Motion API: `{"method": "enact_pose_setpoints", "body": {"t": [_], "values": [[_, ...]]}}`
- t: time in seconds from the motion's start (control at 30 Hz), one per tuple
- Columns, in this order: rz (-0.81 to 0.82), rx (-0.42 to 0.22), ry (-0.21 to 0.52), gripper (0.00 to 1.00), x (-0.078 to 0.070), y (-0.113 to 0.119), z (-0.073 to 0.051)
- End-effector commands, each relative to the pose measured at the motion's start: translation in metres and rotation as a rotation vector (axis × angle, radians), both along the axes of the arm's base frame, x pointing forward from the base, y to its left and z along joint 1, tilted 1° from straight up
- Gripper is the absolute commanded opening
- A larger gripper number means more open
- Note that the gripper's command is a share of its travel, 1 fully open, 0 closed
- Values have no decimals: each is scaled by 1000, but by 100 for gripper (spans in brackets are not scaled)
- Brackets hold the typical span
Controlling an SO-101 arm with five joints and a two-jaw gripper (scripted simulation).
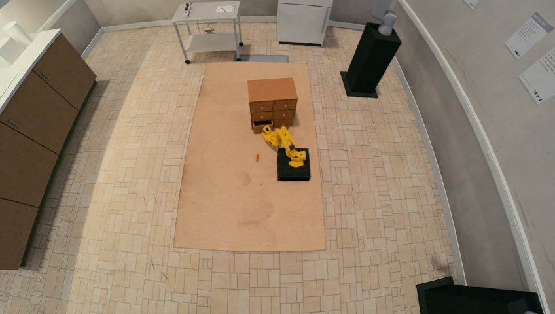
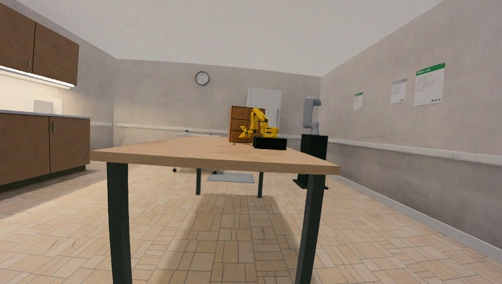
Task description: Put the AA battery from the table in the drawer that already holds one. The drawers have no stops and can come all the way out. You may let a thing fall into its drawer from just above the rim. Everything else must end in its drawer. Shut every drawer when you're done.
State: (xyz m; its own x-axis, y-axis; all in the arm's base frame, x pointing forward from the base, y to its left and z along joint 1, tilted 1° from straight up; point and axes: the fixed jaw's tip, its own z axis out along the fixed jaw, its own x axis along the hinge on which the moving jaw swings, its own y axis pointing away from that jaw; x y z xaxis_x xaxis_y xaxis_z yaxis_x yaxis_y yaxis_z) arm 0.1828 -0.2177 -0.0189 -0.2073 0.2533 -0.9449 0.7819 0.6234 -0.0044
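An orange AA battery (image 1: 256, 157) lies on the wooden table, left of the arm's black base (image 1: 293, 164). A small brown chest of drawers (image 1: 272, 101) stands at the far middle of the table, with two columns of three drawers. Its bottom left drawer (image 1: 261, 125) is pulled out a little; what is inside it is hidden. The other drawers look shut. My yellow gripper (image 1: 267, 131) is right at the front of that drawer, low over the table, with its fingers nearly together. It also shows in the exterior view (image 2: 243, 134). I cannot tell whether it touches the knob.
The black base block stands right of the battery. Off the table are a white cart (image 1: 208, 27), a white cabinet (image 1: 304, 21), a black pedestal (image 1: 370, 58) with a grey arm, and brown counters (image 1: 35, 116) at the left.
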Motion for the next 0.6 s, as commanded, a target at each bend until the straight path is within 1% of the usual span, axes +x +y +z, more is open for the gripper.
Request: {"method": "enact_pose_setpoints", "body": {"t": [0.0,0.17,0.57], "values": [[-11,7,-9,13,-1,-2,0],[-11,7,-9,11,-1,-2,0],[-11,7,-9,2,-1,-2,0]]}}
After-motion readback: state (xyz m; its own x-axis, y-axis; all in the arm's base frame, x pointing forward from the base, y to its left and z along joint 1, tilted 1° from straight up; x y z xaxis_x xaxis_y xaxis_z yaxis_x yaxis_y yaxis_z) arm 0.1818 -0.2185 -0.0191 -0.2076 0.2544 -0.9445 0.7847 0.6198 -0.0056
